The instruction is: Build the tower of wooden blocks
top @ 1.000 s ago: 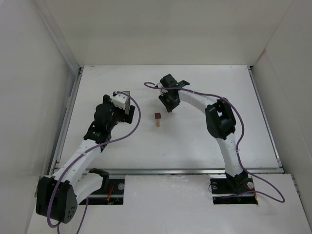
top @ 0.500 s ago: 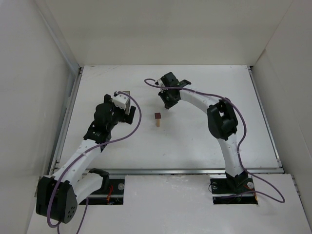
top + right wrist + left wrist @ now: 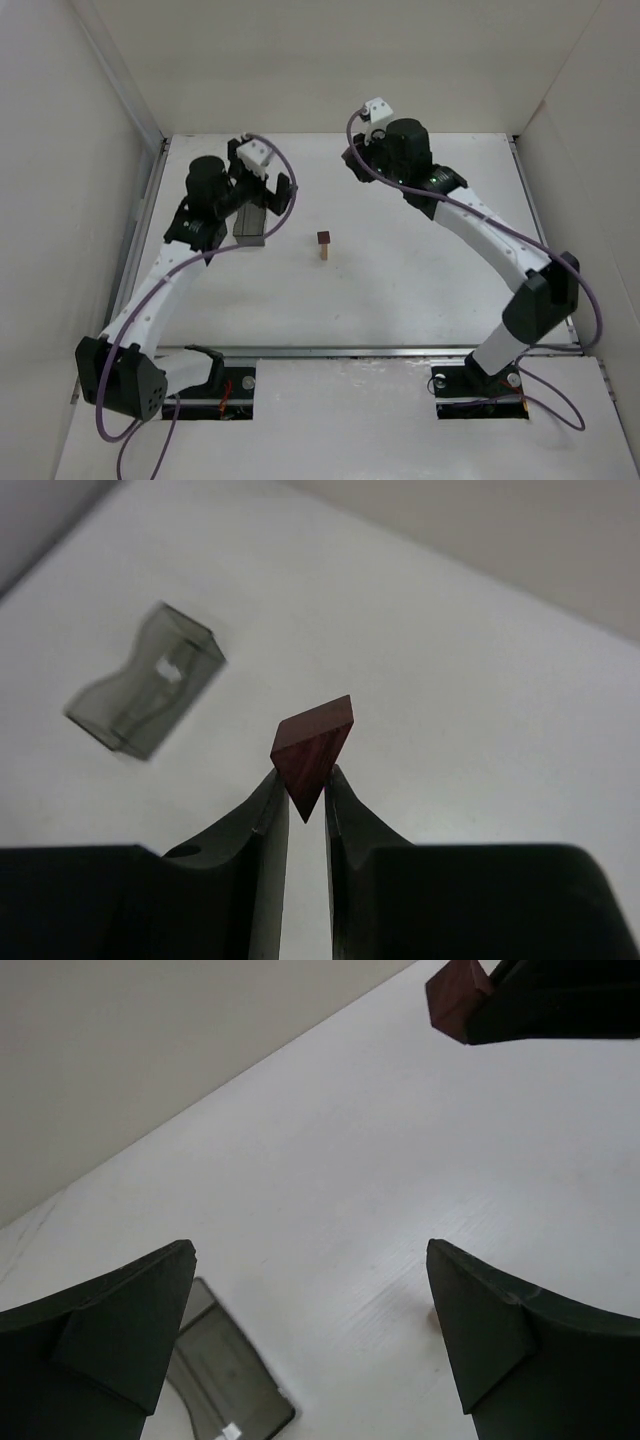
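The tower (image 3: 323, 245) stands mid-table: a slim tan upright piece with a small dark reddish-brown block on top. My right gripper (image 3: 354, 162) is raised behind and to the right of it. In the right wrist view the right gripper (image 3: 305, 782) is shut on a dark reddish-brown wedge-shaped block (image 3: 315, 742), point down between the fingers. That block (image 3: 455, 998) also shows at the top of the left wrist view. My left gripper (image 3: 270, 192) is raised left of the tower, and it is open and empty in its wrist view (image 3: 310, 1260).
A dark translucent rectangular bin (image 3: 250, 222) lies on the table left of the tower, below the left gripper. It shows in the left wrist view (image 3: 225, 1380) and the right wrist view (image 3: 150, 692). White walls enclose the table on three sides.
Both arms have lifted. The right gripper rose almost straight up from beside the tower. The left gripper rose off the bin, which now shows.
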Controlling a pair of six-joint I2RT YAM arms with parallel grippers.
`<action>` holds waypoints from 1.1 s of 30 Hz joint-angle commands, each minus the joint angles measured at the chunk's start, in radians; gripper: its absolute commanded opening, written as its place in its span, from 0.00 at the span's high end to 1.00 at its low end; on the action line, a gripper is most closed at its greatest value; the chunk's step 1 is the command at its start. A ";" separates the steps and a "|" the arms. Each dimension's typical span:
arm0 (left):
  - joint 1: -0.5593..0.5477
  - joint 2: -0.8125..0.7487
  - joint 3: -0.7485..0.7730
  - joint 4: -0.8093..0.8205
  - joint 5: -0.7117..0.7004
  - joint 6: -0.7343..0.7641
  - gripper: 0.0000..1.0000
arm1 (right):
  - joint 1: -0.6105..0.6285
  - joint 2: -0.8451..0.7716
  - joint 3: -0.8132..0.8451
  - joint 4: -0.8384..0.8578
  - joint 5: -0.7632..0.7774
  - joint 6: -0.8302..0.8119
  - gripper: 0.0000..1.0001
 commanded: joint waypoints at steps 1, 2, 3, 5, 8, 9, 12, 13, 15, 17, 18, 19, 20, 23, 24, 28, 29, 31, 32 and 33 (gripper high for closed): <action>0.002 0.067 0.237 -0.086 0.223 -0.133 0.00 | 0.049 -0.102 -0.057 0.232 -0.022 -0.007 1.00; 0.002 0.088 0.280 -0.086 0.255 -0.160 0.00 | 0.063 -0.116 -0.057 0.241 -0.022 -0.007 1.00; 0.002 0.123 0.317 -0.086 0.286 -0.190 0.00 | 0.063 -0.137 -0.057 0.241 -0.022 -0.018 1.00; 0.002 0.151 0.401 -0.086 0.337 -0.259 0.00 | 0.088 -0.156 -0.057 0.241 -0.022 -0.027 1.00; 0.002 0.200 0.469 -0.057 0.395 -0.408 0.00 | 0.106 -0.179 -0.066 0.250 -0.022 -0.027 1.00; 0.002 0.212 0.469 -0.044 0.407 -0.448 0.00 | 0.106 -0.190 -0.077 0.250 -0.022 -0.027 1.00; 0.002 0.213 0.469 0.019 0.484 -0.557 0.00 | 0.119 -0.208 -0.097 0.250 -0.022 -0.038 1.00; 0.002 0.200 0.451 0.029 0.493 -0.575 0.00 | 0.128 -0.217 -0.109 0.250 -0.022 -0.038 1.00; 0.002 0.200 0.437 0.029 0.494 -0.599 0.00 | 0.137 -0.217 -0.118 0.250 -0.011 -0.047 1.00; -0.009 0.209 0.437 0.004 0.503 -0.609 0.00 | 0.149 -0.226 -0.118 0.250 0.012 -0.047 1.00; -0.018 0.209 0.437 -0.005 0.503 -0.622 0.00 | 0.149 -0.226 -0.118 0.250 0.012 -0.056 1.00; -0.018 0.220 0.437 -0.017 0.503 -0.622 0.00 | 0.160 -0.226 -0.118 0.241 0.021 -0.056 1.00; -0.018 0.231 0.437 -0.017 0.485 -0.640 0.00 | 0.160 -0.226 -0.118 0.241 0.021 -0.056 1.00; -0.027 0.257 0.437 -0.043 0.432 -0.674 0.05 | 0.169 -0.226 -0.118 0.241 0.032 -0.056 1.00; -0.027 0.266 0.437 -0.054 0.422 -0.684 0.07 | 0.178 -0.226 -0.118 0.241 0.032 -0.056 1.00; -0.027 0.279 0.437 -0.054 0.374 -0.694 0.17 | 0.189 -0.226 -0.118 0.241 0.032 -0.065 1.00; -0.027 0.279 0.437 -0.054 0.374 -0.694 0.17 | 0.189 -0.226 -0.118 0.241 0.032 -0.065 1.00; -0.027 0.279 0.437 -0.054 0.363 -0.703 0.24 | 0.189 -0.236 -0.127 0.241 0.032 -0.065 1.00; -0.027 0.279 0.437 -0.054 0.351 -0.703 0.27 | 0.189 -0.236 -0.127 0.241 0.032 -0.065 1.00; -0.027 0.279 0.437 -0.045 0.351 -0.714 0.30 | 0.189 -0.236 -0.127 0.241 0.032 -0.065 1.00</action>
